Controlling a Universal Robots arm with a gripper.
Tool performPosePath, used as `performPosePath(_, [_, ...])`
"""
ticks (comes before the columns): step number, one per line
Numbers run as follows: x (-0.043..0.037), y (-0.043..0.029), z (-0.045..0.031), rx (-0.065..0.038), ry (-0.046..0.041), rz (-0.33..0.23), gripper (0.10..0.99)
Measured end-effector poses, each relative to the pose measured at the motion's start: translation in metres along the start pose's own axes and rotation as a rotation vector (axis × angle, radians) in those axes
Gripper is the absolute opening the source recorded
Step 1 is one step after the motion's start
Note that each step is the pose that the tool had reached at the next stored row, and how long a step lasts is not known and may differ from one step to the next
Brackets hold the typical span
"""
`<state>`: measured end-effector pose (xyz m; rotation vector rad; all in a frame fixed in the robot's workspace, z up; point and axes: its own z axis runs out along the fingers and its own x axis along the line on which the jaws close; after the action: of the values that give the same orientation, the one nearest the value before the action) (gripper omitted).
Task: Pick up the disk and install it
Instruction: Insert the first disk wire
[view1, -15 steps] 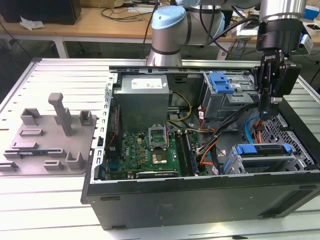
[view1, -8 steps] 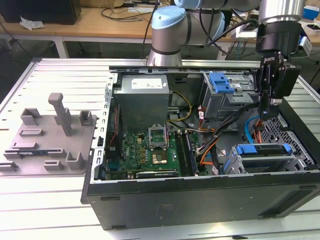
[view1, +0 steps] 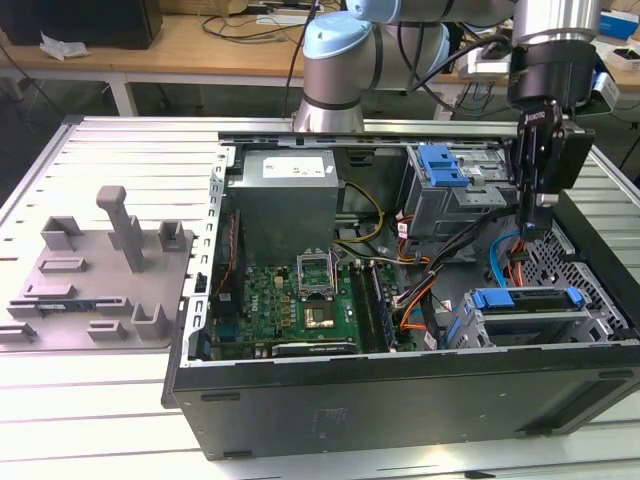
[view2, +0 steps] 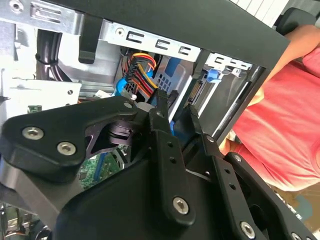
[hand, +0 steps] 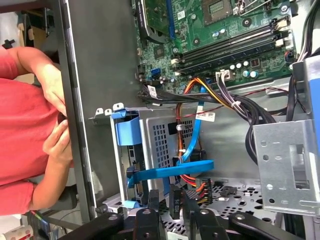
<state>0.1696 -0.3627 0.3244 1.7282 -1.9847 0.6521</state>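
The disk (view1: 522, 299) lies flat in the drive cage at the case's front corner, on the exterior view's right, with its blue carrier rail facing up. My gripper (view1: 532, 222) hangs tilted near it, clear of the disk, beside orange and blue cables. In the second wrist view the black fingers (view2: 161, 120) stand a narrow gap apart with nothing held between them. The first wrist view has the blue rail of the disk (hand: 127, 133) at the perforated cage, and the fingertips (hand: 153, 201) close to a black connector with coloured wires.
The open computer case (view1: 400, 385) holds a green motherboard (view1: 300, 295), a grey power-supply box (view1: 285, 195) and a blue latch (view1: 443, 165). A grey fixture plate (view1: 90, 285) lies on the exterior view's left. A person in a red shirt (hand: 20, 125) stands by the case wall.
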Motion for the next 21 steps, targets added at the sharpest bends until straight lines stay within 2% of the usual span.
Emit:
performPosePath(11, [-0.0025,0.0003,0.0023,-0.001,0.0002,-0.001,0.322])
performPosePath(12, [-0.0027,0.0003,0.0023,-0.001,0.0001,-0.001,0.306])
performPosePath(14, [-0.003,0.0003,0.0022,-0.001,0.0003,-0.001,0.173])
performPosePath(21, [-0.0031,0.0002,0.0023,-0.002,0.0005,-0.002,0.173])
